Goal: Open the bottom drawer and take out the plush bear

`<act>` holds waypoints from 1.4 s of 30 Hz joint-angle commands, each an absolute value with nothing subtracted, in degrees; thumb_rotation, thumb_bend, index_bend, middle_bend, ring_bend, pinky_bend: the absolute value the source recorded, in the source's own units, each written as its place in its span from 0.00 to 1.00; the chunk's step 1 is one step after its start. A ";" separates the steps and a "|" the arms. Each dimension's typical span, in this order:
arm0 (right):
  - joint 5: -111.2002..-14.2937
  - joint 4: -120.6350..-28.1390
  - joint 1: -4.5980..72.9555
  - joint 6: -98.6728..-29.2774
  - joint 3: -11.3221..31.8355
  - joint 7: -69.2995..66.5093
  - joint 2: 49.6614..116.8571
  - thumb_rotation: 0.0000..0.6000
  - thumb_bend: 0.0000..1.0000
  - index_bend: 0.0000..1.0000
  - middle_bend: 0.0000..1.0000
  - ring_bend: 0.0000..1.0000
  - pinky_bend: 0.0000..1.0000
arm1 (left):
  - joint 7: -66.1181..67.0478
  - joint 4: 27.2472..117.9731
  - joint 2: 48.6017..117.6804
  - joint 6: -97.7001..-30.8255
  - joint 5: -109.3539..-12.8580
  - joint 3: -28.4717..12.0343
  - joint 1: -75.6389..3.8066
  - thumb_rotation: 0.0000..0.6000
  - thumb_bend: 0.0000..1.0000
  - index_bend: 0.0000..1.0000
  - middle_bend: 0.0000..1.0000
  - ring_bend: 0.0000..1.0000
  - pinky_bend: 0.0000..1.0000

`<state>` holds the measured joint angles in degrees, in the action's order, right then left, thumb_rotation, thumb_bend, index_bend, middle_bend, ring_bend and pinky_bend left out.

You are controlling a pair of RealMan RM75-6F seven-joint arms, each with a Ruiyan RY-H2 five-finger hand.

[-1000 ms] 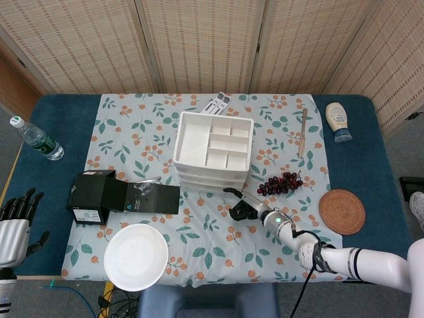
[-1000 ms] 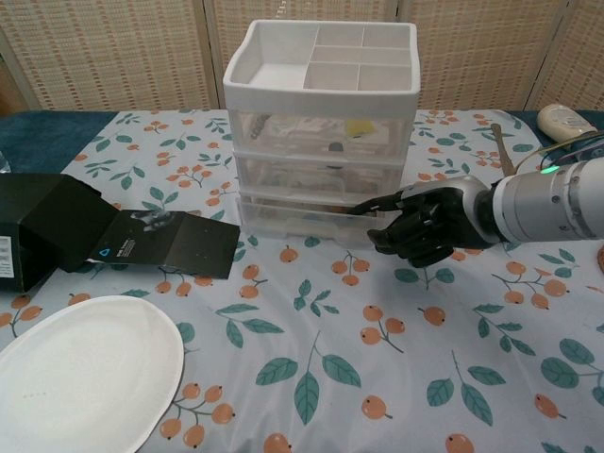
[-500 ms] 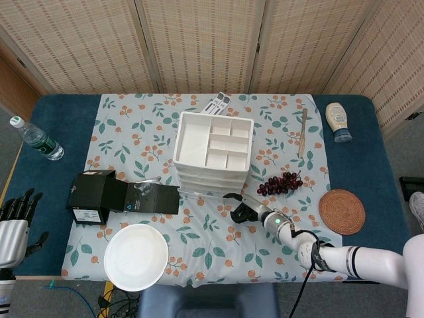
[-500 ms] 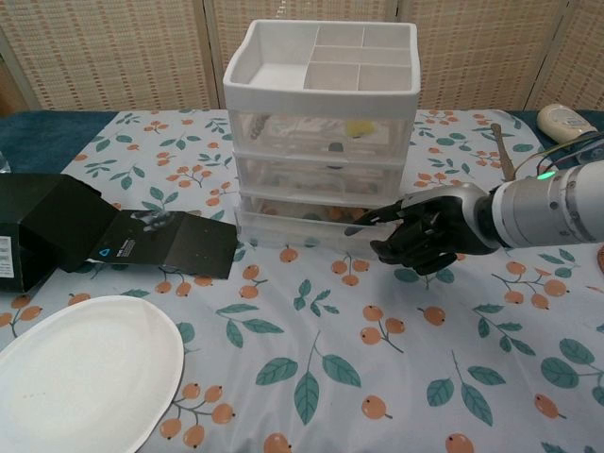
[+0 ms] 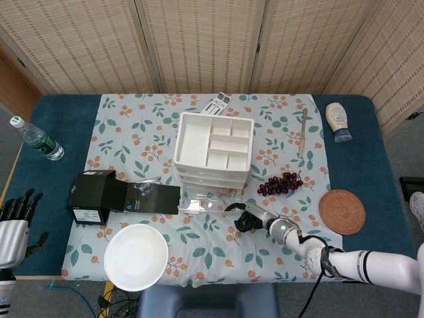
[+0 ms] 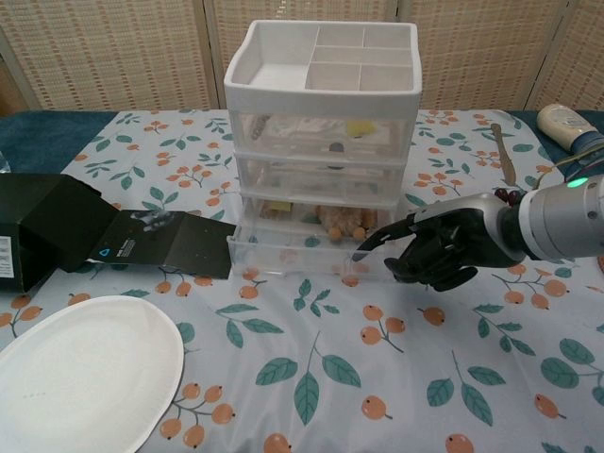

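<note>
The white three-drawer unit [image 5: 213, 147] [image 6: 321, 123] stands mid-table. Its clear bottom drawer [image 5: 205, 201] [image 6: 302, 253] is pulled well out toward me. Inside it lies the brown plush bear [image 6: 342, 223], near the drawer's middle, uncovered. My right hand [image 5: 248, 216] [image 6: 439, 250] sits at the drawer's front right, one finger stretched onto the front lip and the others curled in. My left hand [image 5: 13, 222] hangs off the table's near-left edge with fingers apart, holding nothing; the chest view does not show it.
An open black box [image 5: 93, 196] [image 6: 47, 226] lies left of the drawers, a white plate [image 5: 136, 256] [image 6: 80, 373] in front of it. Grapes [image 5: 281, 183], a woven coaster [image 5: 342, 211], a sauce bottle [image 5: 338, 120] and a wooden stick [image 5: 303, 132] are right. Water bottle [image 5: 36, 139] far left.
My right hand has drawn back toward me, and the bottom drawer has slid out with it. The plush bear now shows inside. The left hand has stayed put.
</note>
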<state>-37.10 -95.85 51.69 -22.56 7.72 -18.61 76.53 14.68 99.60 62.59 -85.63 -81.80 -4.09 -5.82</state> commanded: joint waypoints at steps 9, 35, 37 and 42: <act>-39.92 -99.58 50.33 -22.08 6.93 -18.88 74.03 1.00 0.63 0.21 0.86 1.00 1.00 | 15.11 100.04 62.54 -85.70 -82.02 -4.04 -5.87 1.00 0.26 0.10 0.07 0.12 0.11; -51.07 -106.35 44.93 -27.53 7.53 -17.81 68.65 1.00 0.63 0.00 0.85 1.00 1.00 | 16.22 101.23 62.44 -86.00 -82.59 -4.15 -6.11 1.00 0.26 0.10 0.07 0.12 0.10; -53.34 -107.30 44.94 -28.85 7.39 -15.74 67.71 1.00 0.63 0.00 0.85 1.00 1.00 | 16.17 101.26 62.39 -86.06 -82.61 -4.16 -6.08 1.00 0.26 0.10 0.07 0.12 0.10; -56.88 -107.78 46.32 -34.03 5.67 -6.47 67.28 1.00 0.63 0.00 0.85 1.00 1.00 | 16.07 101.27 62.38 -86.07 -82.77 -4.10 -6.09 1.00 0.26 0.10 0.07 0.12 0.10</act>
<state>-54.92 -107.23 45.51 -30.84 6.76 -11.50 67.73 16.06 101.27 62.38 -86.07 -82.77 -4.10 -6.09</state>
